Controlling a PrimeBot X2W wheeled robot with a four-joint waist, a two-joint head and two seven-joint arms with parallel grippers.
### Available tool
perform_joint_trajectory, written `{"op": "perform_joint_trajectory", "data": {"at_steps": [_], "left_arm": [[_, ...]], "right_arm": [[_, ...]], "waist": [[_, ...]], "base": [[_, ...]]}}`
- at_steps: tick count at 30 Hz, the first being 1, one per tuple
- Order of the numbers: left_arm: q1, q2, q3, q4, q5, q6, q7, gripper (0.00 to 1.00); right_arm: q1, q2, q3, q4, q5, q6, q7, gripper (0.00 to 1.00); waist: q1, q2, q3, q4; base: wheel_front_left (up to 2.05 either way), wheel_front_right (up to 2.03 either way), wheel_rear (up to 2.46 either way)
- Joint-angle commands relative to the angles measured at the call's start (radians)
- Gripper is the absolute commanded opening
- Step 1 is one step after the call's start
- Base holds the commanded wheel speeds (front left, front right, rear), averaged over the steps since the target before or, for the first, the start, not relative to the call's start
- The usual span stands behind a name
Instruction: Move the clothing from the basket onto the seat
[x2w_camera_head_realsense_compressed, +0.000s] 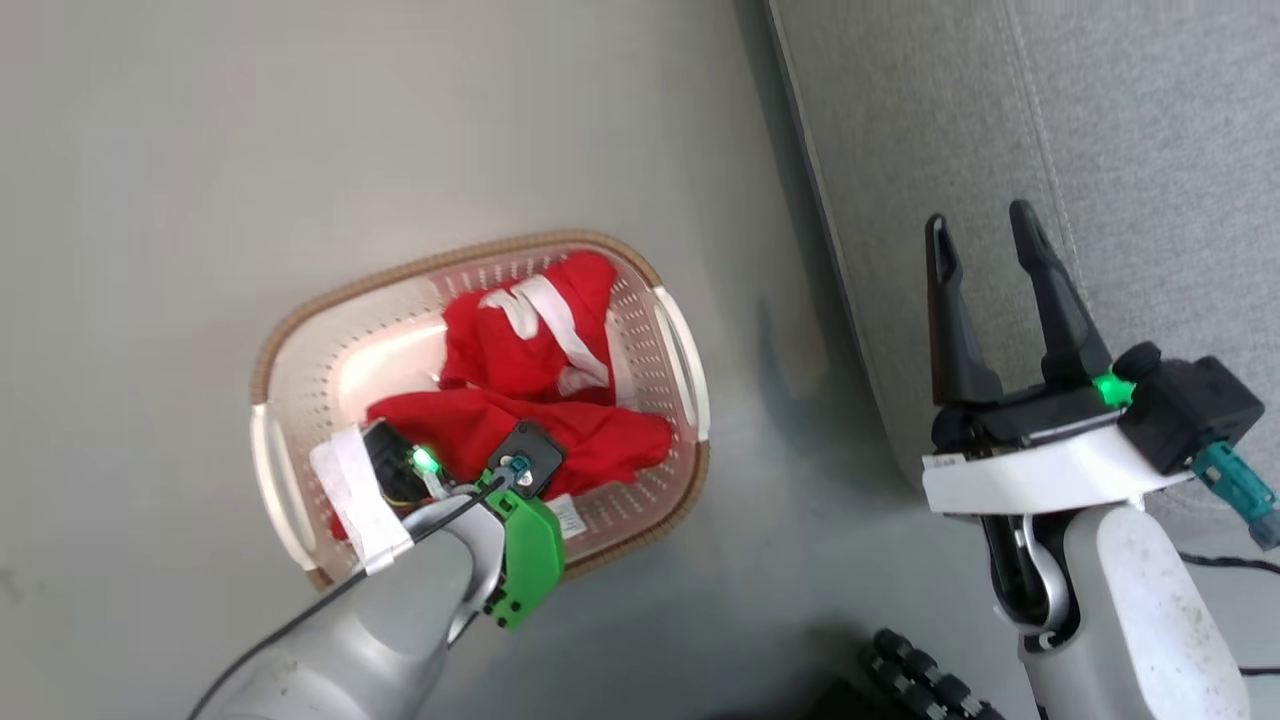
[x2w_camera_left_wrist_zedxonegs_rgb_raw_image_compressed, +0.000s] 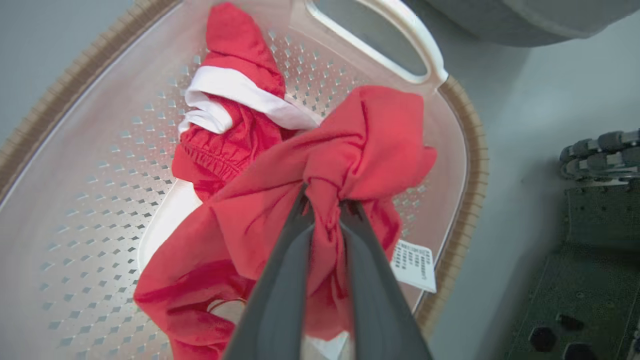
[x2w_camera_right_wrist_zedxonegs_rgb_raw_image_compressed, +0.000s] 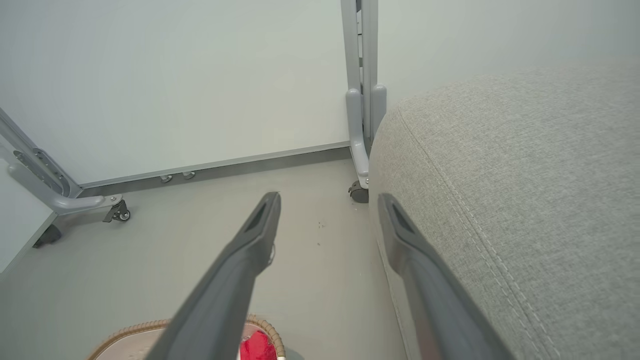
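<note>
Now, left tool (x2w_camera_left_wrist_zedxonegs_rgb_raw_image_compressed: 325, 197) clamped on bunched red clothing (x2w_camera_left_wrist_zedxonegs_rgb_raw_image_compressed: 360, 140) inside basket (x2w_camera_left_wrist_zedxonegs_rgb_raw_image_compressed: 475, 165), right tool (x2w_camera_head_realsense_compressed: 980, 220) spread apart near seat (x2w_camera_head_realsense_compressed: 1150, 150)

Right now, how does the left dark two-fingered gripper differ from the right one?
The left gripper is shut on a red fabric garment; the right gripper is open and empty. The left gripper is over the cream-white perforated plastic basket; the right gripper is beside the grey fabric seat. Both have long dark fingers.
</note>
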Motion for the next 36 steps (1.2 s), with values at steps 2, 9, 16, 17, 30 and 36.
{"op": "perform_joint_trajectory", "data": {"at_steps": [2,9,16,17,30,36], "left_arm": [[0.039,-0.011,0.033,-0.027,-0.039,0.016,-0.031,0.00],[0.096,0.002,0.151,-0.167,-0.107,0.078,-0.063,0.00],[0.199,0.070,0.333,-0.474,-0.082,0.160,-0.061,0.00],[0.214,0.076,0.354,-0.511,-0.073,0.167,-0.061,0.00],[0.360,0.067,0.606,-0.901,0.050,0.140,-0.061,0.00],[0.419,0.047,0.678,-1.007,0.085,0.105,-0.060,0.00]], "right_arm": [[0.034,-0.003,-0.010,0.009,-0.013,0.000,-0.003,1.00],[0.098,-0.003,-0.033,0.020,-0.035,0.000,-0.003,1.00],[0.151,-0.003,-0.048,0.015,-0.061,0.000,0.015,1.00],[0.155,-0.003,-0.050,0.012,-0.060,0.000,0.019,1.00],[0.218,-0.003,-0.047,-0.028,-0.070,0.000,0.080,1.00],[0.254,-0.003,-0.038,-0.040,-0.074,0.000,0.112,1.00]], "waist": [[0.0001,0.0000,-0.155,0.096],[0.0001,0.0000,-0.257,0.140],[0.0001,0.0000,-0.336,0.181],[0.0001,0.0000,-0.345,0.185],[0.0001,0.0000,-0.446,0.213],[0.0001,0.0000,-0.501,0.214]], "base": [[0.00,0.00,0.00],[0.00,0.00,0.00],[0.00,0.00,0.00],[0.00,0.00,0.00],[0.00,0.00,0.00],[0.00,0.00,0.00]]}}
